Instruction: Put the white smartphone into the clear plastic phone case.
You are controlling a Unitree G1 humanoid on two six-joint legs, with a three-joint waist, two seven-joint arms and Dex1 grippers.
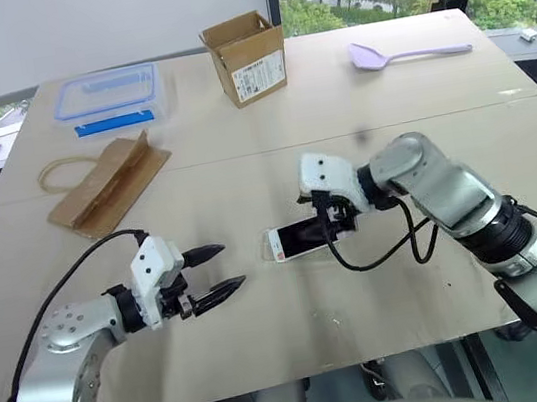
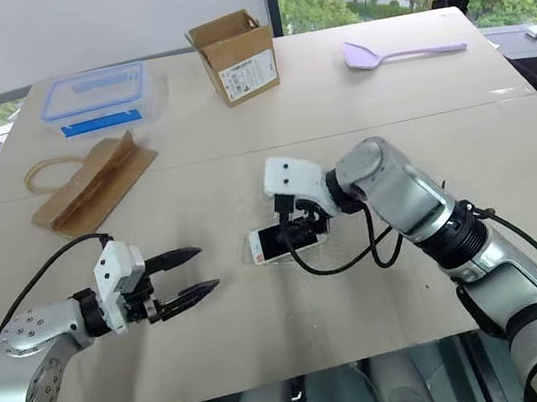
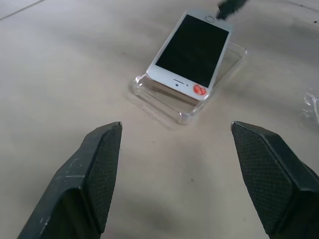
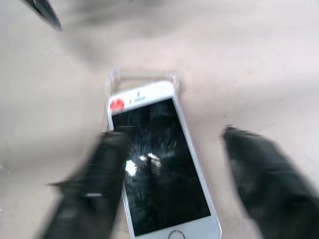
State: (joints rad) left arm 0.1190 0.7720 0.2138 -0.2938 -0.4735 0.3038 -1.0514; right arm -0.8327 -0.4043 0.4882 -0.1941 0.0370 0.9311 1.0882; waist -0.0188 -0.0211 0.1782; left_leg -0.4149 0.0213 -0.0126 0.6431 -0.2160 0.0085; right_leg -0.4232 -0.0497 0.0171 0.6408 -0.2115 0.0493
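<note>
While white smartphone (image 3: pixel 192 50) overhangs clear case (image 3: pixel 164 102) (askew), table (image 3: pixel 60 74) surrounds.

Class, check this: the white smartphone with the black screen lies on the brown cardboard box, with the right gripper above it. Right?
Not quite. The left wrist view shows the white smartphone lying on the clear plastic phone case, not the box. The right gripper is above it.
</note>
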